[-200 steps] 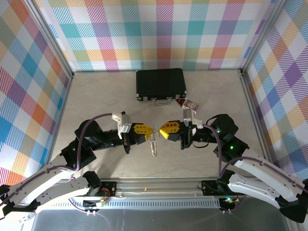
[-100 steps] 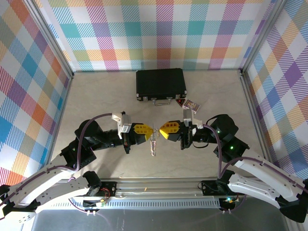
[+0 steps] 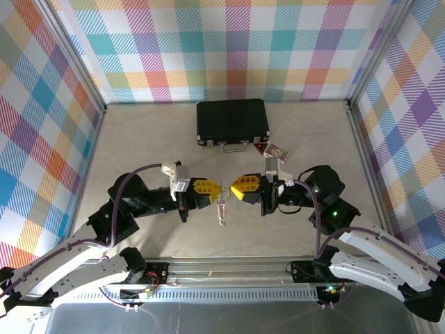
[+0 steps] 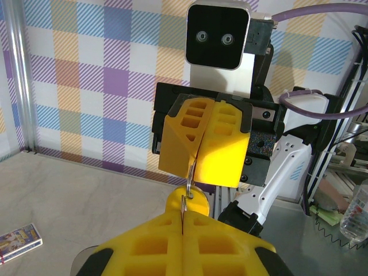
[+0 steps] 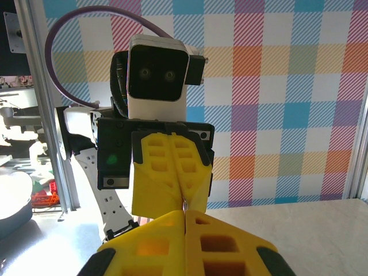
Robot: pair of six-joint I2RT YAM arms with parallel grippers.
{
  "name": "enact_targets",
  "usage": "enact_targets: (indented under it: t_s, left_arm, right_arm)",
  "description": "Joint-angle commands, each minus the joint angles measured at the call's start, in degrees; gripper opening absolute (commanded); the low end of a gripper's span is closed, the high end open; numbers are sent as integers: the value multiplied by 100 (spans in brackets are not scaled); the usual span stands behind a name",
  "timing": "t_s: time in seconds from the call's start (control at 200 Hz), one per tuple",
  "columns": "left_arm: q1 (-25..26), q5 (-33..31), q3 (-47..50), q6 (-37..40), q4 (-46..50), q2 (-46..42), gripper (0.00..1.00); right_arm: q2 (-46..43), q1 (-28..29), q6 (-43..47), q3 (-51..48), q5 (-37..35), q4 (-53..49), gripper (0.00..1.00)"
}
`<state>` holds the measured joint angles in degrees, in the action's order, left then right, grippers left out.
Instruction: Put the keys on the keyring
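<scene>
My two grippers are almost tip to tip above the middle of the table, the left gripper [image 3: 214, 186] facing the right gripper [image 3: 233, 188]. In the left wrist view the left gripper [image 4: 183, 214] is shut on a thin silver ring. The key's round yellow head [image 4: 202, 202] sits just past its fingertips. The right gripper [image 4: 195, 168] opposite is shut on the keyring's thin silver wire [image 4: 191, 175], which hooks down at the yellow head. The chain-like rest of the keyring [image 3: 222, 209] dangles below the tips. In the right wrist view the right gripper [image 5: 185, 211] is shut, just short of the left gripper's tips [image 5: 183, 196].
A black case [image 3: 232, 122] lies at the back of the table, with a small card box [image 3: 276, 150] at its right front corner. Plaid walls on metal posts close the left, right and back. A metal rail [image 3: 222, 268] runs along the near edge.
The dangling chain has swung a little and still hangs under the fingertips. Both grippers have stayed shut and in place.
</scene>
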<state>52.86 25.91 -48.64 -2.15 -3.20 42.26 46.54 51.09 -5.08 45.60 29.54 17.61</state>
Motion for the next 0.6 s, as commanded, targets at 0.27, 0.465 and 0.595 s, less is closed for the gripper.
enact_targets:
  t_s: [0.27, 0.465, 0.595]
  left_arm:
    - [58, 37, -86, -56, -304, -51, 0]
    - [58, 37, -86, -41, -317, -50, 0]
    - [58, 48, -89, -48, -326, -51, 0]
  right_arm:
    - [60, 50, 165, -79, 30, 252, 0]
    - [65, 53, 174, -84, 25, 241, 0]
    - [65, 59, 157, -92, 28, 239, 0]
